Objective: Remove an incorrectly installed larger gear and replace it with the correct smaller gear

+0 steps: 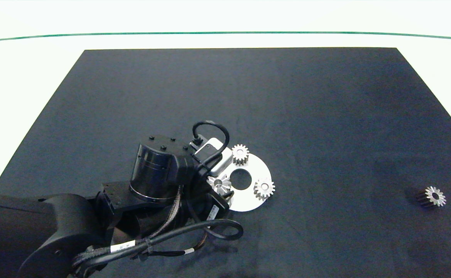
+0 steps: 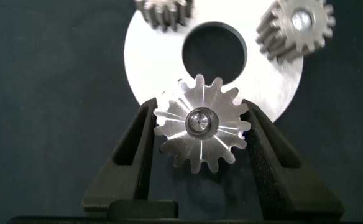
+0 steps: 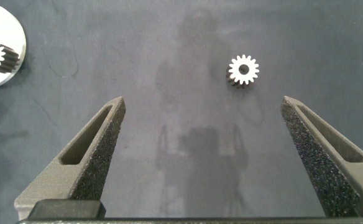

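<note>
The larger gear (image 1: 219, 184) (image 2: 200, 123), star-toothed, sits on a peg at the near-left edge of a round silver plate (image 1: 248, 201) (image 2: 145, 74). My left gripper (image 2: 199, 109) reaches in from the left, and its two fingers press the gear's teeth from both sides. The smaller gear (image 1: 435, 196) (image 3: 243, 70) lies alone on the mat far to the right. My right gripper (image 3: 201, 102) hovers open above the mat, a little short of that gear, and does not show in the head view.
Two other small gears (image 1: 240, 154) (image 1: 264, 188) stand on the plate, around its centre hole (image 1: 240, 179). The black mat (image 1: 287, 108) covers the table, with a white surface beyond its edges. The left arm's cables (image 1: 194, 235) loop over the mat near the plate.
</note>
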